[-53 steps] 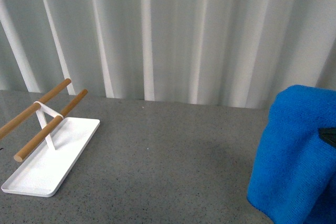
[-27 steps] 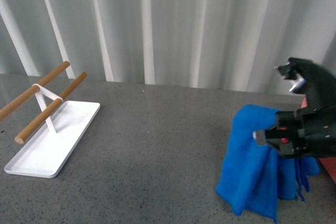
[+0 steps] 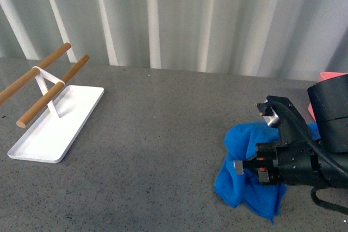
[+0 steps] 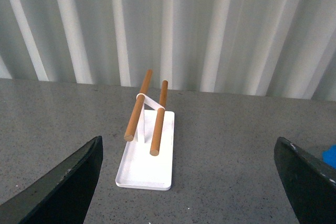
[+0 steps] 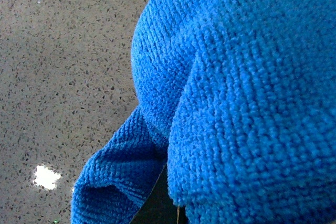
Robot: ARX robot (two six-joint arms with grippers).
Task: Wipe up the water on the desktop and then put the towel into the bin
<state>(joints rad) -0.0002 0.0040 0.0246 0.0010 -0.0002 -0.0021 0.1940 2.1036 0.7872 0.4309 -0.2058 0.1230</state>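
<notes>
1. The right gripper (image 3: 243,165) has come down: half a second ago the blue towel (image 3: 247,175) hung from it in the air, and now the cloth lies bunched on the speckled grey worktop (image 3: 163,134), towards its right side.
2. The towel wraps the front of that gripper, so whether it is clamped on the cloth cannot be told. In the right wrist view blue pile fills the right side.
3. The wiping stage looks set to begin, with cloth on stone. A bright patch (image 5: 46,177) glints beside the towel; water or reflected light, it is unclear.
4. The pink bin (image 3: 331,75) shows just behind the right arm, near for the drop-off, which is not yet done.
5. The left gripper (image 4: 188,145) hangs spread wide and empty, facing the white tray (image 3: 54,129) and its wooden rods (image 3: 51,88).
</notes>
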